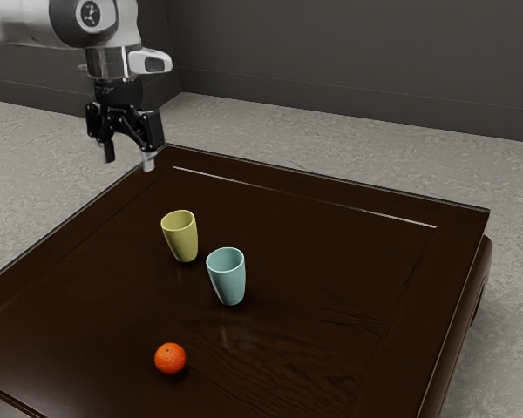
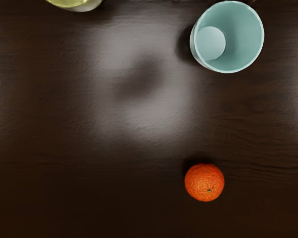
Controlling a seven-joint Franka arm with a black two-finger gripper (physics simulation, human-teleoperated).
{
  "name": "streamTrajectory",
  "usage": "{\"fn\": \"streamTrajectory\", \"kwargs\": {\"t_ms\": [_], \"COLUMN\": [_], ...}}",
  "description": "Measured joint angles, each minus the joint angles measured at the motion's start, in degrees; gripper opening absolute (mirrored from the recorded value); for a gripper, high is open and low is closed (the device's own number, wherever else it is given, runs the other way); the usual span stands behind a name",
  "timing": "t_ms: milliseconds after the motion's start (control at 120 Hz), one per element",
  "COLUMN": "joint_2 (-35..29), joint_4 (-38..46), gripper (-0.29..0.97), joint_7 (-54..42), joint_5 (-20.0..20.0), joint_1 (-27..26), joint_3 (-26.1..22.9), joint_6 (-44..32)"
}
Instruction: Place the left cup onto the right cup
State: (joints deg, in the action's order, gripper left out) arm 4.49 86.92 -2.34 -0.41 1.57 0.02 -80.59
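Upright near the middle of the table (image 1: 349, 261): yellow-green cup (image 1: 180, 235), close beside teal cup (image 1: 227, 275), not touching. Toward the near edge, an orange (image 1: 170, 358). Above the far corner at the exterior view's left, gripper (image 1: 128, 161), fingers spread wide, holding nothing.

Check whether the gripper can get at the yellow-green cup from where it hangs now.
Probably yes. The gripper hangs open and empty above the edge of the table, with nothing between it and the yellow-green cup. The blue cup stands close beside but apart, so that side may be snug.
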Motion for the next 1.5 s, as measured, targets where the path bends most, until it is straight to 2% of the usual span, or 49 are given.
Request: {"fn": "streamTrajectory", "kwargs": {"t_ms": [92, 267, 350, 550, 808, 1133, 1175, 1342, 1500], "joint_2": [1.8, 17.5, 22.2, 25.6, 30.3, 32.6, 32.6, 32.6, 32.3], "joint_4": [-0.9, -12.9, -12.9, -5.0, -9.3, -5.7, -4.8, -4.1, -4.1], "gripper": [0.68, 0.68, 0.68, 0.68, 0.68, 0.68, 0.62, 0.2, 0.01], "joint_7": [-0.2, -0.4, -0.5, -0.7, -0.9, -0.6, -0.4, 0.0, 0.3], "joint_5": [-0.1, 0.0, -0.2, -0.7, -0.5, -0.3, -0.1, 0.2, 1.4], "joint_1": [-1.3, 0.6, 1.0, 2.1, 2.9, 3.6, 3.7, 4.2, 4.1], "joint_3": [0.0, -0.1, -0.2, -0.7, -1.8, -2.1, -2.1, -1.8, -1.8], "joint_6": [-3.2, -9.1, -12.3, -21.2, -29.7, -33.6, -33.9, -34.5, -34.7]}}
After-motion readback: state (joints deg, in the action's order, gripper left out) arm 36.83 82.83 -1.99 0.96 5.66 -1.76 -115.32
